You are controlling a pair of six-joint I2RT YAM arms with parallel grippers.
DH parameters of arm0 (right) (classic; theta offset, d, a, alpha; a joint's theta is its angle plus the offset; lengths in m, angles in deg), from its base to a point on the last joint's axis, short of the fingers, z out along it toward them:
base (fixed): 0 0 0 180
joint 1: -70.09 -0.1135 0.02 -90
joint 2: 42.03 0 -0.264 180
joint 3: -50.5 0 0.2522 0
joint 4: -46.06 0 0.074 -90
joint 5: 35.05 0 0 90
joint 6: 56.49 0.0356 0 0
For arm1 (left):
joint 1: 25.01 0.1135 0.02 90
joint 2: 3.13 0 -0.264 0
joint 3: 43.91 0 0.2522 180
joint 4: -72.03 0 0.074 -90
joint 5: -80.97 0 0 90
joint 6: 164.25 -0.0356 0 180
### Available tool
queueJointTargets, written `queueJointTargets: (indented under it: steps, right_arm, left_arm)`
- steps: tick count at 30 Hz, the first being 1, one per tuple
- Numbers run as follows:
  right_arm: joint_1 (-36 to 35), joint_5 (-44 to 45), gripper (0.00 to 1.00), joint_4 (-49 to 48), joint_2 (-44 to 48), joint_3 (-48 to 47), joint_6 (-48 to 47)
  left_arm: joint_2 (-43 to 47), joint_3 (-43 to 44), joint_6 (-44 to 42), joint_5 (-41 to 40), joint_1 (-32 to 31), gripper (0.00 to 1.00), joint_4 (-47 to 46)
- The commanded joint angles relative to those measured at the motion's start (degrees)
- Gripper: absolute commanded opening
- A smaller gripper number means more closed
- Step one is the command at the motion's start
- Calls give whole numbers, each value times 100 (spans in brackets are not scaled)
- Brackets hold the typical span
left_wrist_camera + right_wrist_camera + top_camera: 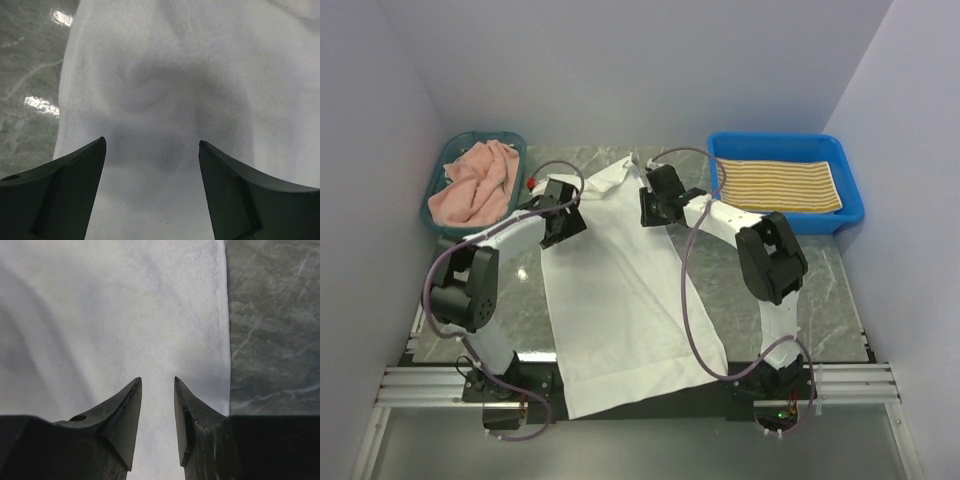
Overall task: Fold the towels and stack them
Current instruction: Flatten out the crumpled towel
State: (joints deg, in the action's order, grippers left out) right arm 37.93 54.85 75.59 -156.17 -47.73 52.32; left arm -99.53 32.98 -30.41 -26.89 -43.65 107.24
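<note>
A plain white towel [620, 300] lies spread flat down the middle of the table, its near end hanging over the front edge. My left gripper [563, 225] is open wide just above the towel's far left part [175, 75]; nothing is between the fingers [75, 175]. My right gripper [653, 210] hovers over the towel's far right edge [100, 315] with its jaws a narrow gap apart and nothing in them [157, 380]. A salmon pink towel [475, 185] lies crumpled in the teal basket. A folded yellow-and-white striped towel [780, 183] lies in the blue bin. The dark-and-white striped towel is out of view.
The teal basket [485, 137] stands at the far left and the blue bin [855, 200] at the far right. The grey marble tabletop [830, 290] shows on both sides of the towel. White walls close in the back and sides.
</note>
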Motion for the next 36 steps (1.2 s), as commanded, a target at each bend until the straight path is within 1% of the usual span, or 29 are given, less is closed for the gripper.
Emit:
queueJointTargets:
  steps: [1, 5, 6, 10, 13, 14, 16, 17, 19, 20, 22, 23, 26, 28, 30, 31, 32, 34, 35, 36]
  right_arm:
    - [113, 27, 40, -162, -265, -316, -53]
    - [306, 36, 40, -4, -722, -281, 210]
    - [324, 36, 40, 170, -766, -255, 359]
    - [474, 413, 40, 313, -636, 263, 720]
    - [571, 528, 40, 339, -293, 869, 940]
    - [579, 563, 40, 339, -75, 1184, 967]
    - [588, 581, 40, 295, 181, 1528, 1002]
    - [580, 590, 40, 278, 452, 1878, 1019]
    - [580, 616, 40, 225, 743, 2213, 1046]
    - [580, 634, 40, 207, 1006, 2467, 1046]
    - [588, 695, 40, 190, 1445, 2680, 1037]
    - [571, 626, 40, 172, 1605, 2794, 976]
    - [553, 476, 41, 102, 2192, 2752, 757]
    - [536, 362, 41, 137, 2388, 2594, 634]
    - [536, 335, 41, 85, 2485, 2287, 458]
    - [536, 318, 41, 41, 2398, 2172, 414]
    - [536, 291, 41, 5, 2302, 1910, 361]
    - [544, 213, 41, 14, 1925, 1584, 317]
    - [536, 177, 41, -4, 1783, 1287, 308]
    - [536, 142, 41, -82, 1651, 1153, 325]
  left_arm:
    - [-168, 24, -147, 336, -26, 81, -150]
    - [-230, -537, -68, 442, -26, 81, -273]
    - [-195, -635, -51, 459, -26, 81, -264]
    - [33, -1179, 133, 705, -26, 81, -317]
    - [288, -1619, 248, 872, -35, 82, -326]
    - [375, -1864, 275, 960, -44, 82, -335]
    - [692, -2111, 388, 1013, -79, 82, -300]
    - [823, -2338, 424, 1031, -114, 83, -273]
    - [1280, -2568, 581, 1040, -289, 83, -247]
    - [1456, -2752, 669, 1057, -368, 83, -229]
    - [1913, -2868, 871, 1154, -658, 84, -116]
    - [2045, -2885, 925, 1154, -851, 84, -19]
    - [2511, -2650, 995, 1102, -1063, 85, 392]
    - [2819, -2421, 943, 918, -1046, 86, 587]
    - [2916, -1956, 855, 576, -1028, 85, 789]
    - [2873, -1797, 724, 261, -993, 85, 790]
    - [2794, -1491, 653, 179, -793, 84, 773]
    - [2382, -1182, 452, 265, -529, 82, 580]
    - [2198, -841, 407, 249, -379, 82, 501]
    - [1795, -655, 372, 170, -343, 81, 439]
